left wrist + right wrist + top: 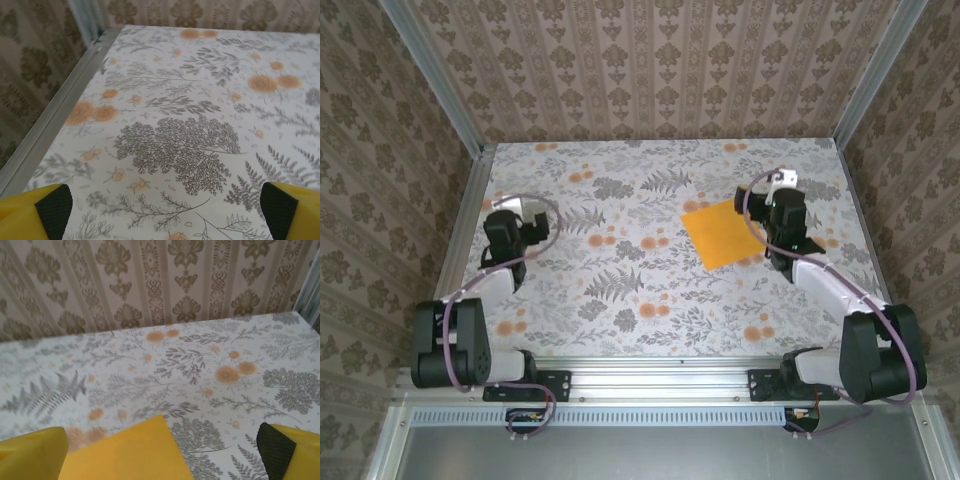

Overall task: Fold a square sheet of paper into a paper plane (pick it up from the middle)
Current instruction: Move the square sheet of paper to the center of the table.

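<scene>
Lying flat on the flowered tabletop [620, 300], the orange paper [720, 235] sits just left of the right hand [162, 455], a corner between its spread fingers [287, 455]; the left hand [160, 210], also spread, empty, is well apart.

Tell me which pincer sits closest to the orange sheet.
The right pincer: the square sheet of paper lies right by it; the left pincer is far off.

Square sheet of paper [722, 234]: plain orange-yellow, unfolded, lies flat on the tablecloth [620, 260], rotated diamond-wise, right of centre.
</scene>
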